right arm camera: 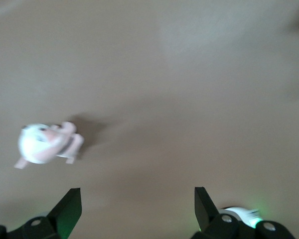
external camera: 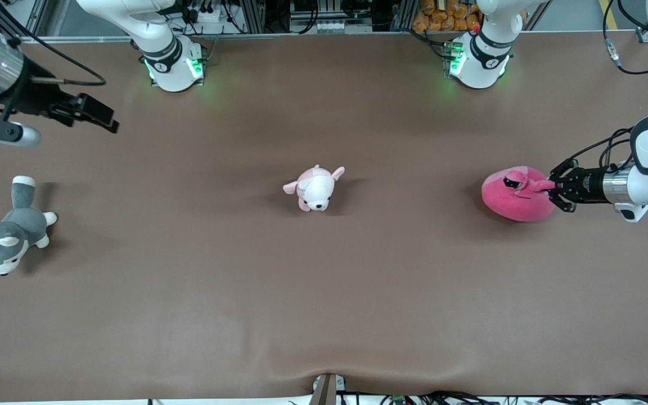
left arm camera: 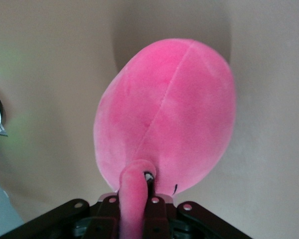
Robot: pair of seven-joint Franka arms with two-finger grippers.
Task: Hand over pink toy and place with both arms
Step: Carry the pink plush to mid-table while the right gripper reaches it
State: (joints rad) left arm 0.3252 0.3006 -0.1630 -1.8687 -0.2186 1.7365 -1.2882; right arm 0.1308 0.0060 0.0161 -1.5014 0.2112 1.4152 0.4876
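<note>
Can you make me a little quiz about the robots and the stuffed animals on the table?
1. True or false: the left end effector is shut on an eye stalk of the pink toy.
2. Which plush lies about midway along the table? A. pink-and-white puppy plush B. grey-and-white husky plush C. the pink toy
3. Fill in: the right end effector, up in the air at the right arm's end of the table, is ____.

Key: 1. true; 2. A; 3. open (the right wrist view shows its fingers spread apart).
</note>
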